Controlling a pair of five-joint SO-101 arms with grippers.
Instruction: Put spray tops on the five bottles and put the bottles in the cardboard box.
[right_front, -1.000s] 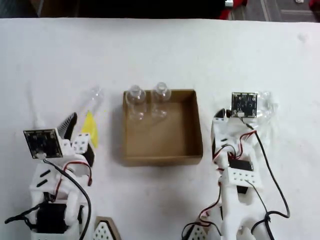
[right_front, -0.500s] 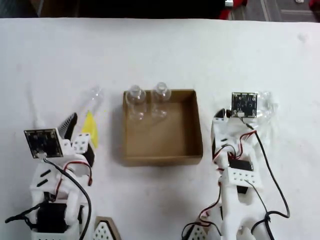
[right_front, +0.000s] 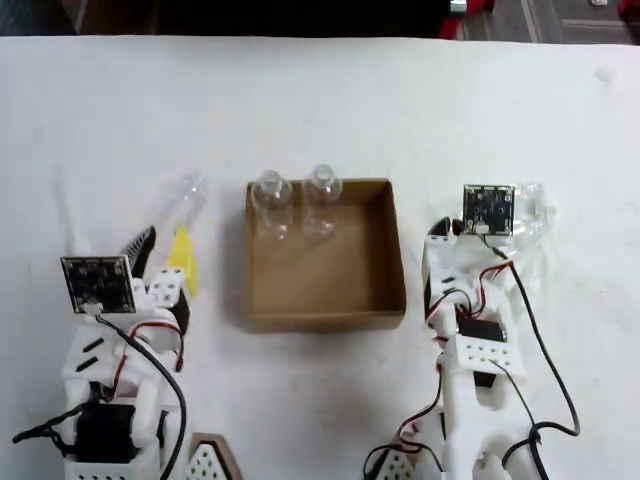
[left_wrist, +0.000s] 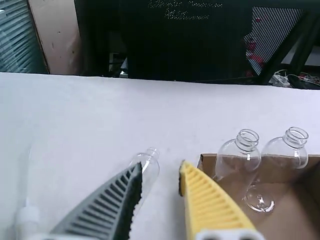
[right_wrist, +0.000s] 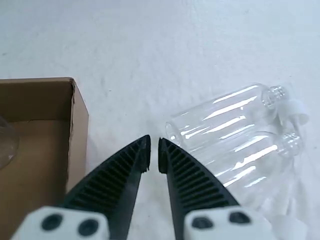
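The left arm's wrist has been shifted slightly. The left fingers (left_wrist: 210, 200) are spread, empty, near a lying bottle (left_wrist: 149, 165). The right fingers (right_wrist: 120, 175) are closed, empty, beside two lying bottles (right_wrist: 225, 112). Mid-counter, two uncapped bottles (right_front: 271, 195) stand in the cardboard box (right_front: 395, 260).

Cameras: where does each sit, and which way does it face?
High view: fixed above the table, looking down; both arms and the cardboard box show.
Left wrist view: on the left arm, facing across the table; left gripper by a lying bottle.
Right wrist view: on the right arm, facing down; right gripper near two bottles.
Shared: all show the box.
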